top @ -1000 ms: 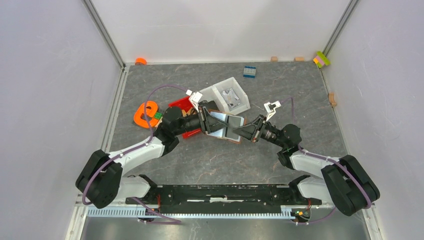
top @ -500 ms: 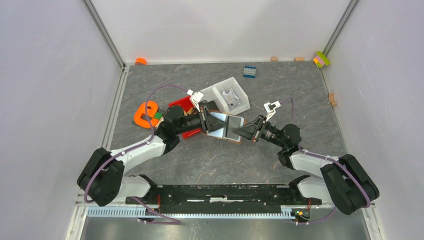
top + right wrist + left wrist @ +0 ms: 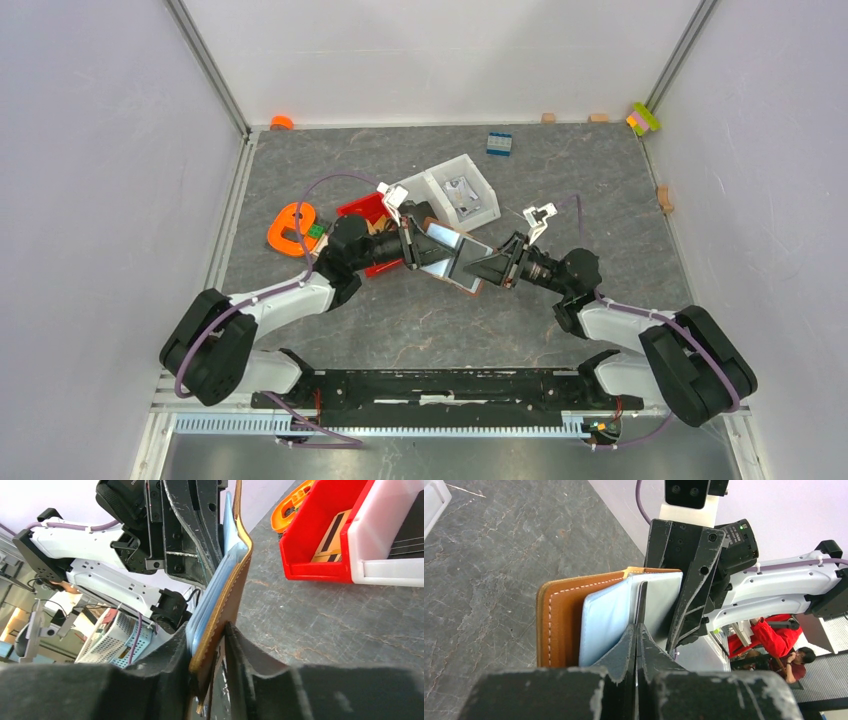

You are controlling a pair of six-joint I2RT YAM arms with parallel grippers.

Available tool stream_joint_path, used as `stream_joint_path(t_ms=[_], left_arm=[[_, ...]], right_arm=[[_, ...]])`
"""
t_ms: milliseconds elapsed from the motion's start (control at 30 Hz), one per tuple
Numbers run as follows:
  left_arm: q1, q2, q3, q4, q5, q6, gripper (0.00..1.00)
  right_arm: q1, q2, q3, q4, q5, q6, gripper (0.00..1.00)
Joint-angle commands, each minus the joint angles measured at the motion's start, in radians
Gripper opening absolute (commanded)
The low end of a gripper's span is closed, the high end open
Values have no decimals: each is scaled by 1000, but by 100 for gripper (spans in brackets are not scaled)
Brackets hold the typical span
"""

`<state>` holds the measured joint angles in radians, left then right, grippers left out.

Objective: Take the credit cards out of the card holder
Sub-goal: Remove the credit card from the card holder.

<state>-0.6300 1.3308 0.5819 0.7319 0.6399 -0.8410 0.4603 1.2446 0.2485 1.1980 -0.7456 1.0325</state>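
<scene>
The brown card holder (image 3: 462,262) hangs above the table between my two grippers. My left gripper (image 3: 418,244) is shut on the edge of a silvery credit card (image 3: 660,599) that sticks out of the holder (image 3: 560,620). The holder's pale blue lining lies next to it. My right gripper (image 3: 492,268) is closed on the holder's other end (image 3: 222,622), with a slim gap low down beside one finger. A tan card with a dark stripe (image 3: 331,537) lies in the red bin.
The red bin (image 3: 362,212) and a white bin (image 3: 452,190) sit just behind the grippers. An orange piece (image 3: 290,228) lies at the left. A blue block (image 3: 499,143) and small blocks lie along the back and right edges.
My left gripper has shut on the silvery card. The holder has tilted, its right end lower and nearer. The right fingers have eased apart a little.
</scene>
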Motion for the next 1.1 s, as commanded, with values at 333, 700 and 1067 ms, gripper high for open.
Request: stream_joint_path(t_ms=[333, 700, 1067], left_arm=[[26, -62, 6, -150, -81, 51, 8], [19, -318, -23, -462, -474, 235, 99], [11, -172, 36, -408, -274, 216, 97]], right_arm=[[-21, 7, 39, -18, -10, -25, 9], [-55, 8, 55, -140, 2, -69, 8], [-56, 15, 59, -43, -58, -14, 11]])
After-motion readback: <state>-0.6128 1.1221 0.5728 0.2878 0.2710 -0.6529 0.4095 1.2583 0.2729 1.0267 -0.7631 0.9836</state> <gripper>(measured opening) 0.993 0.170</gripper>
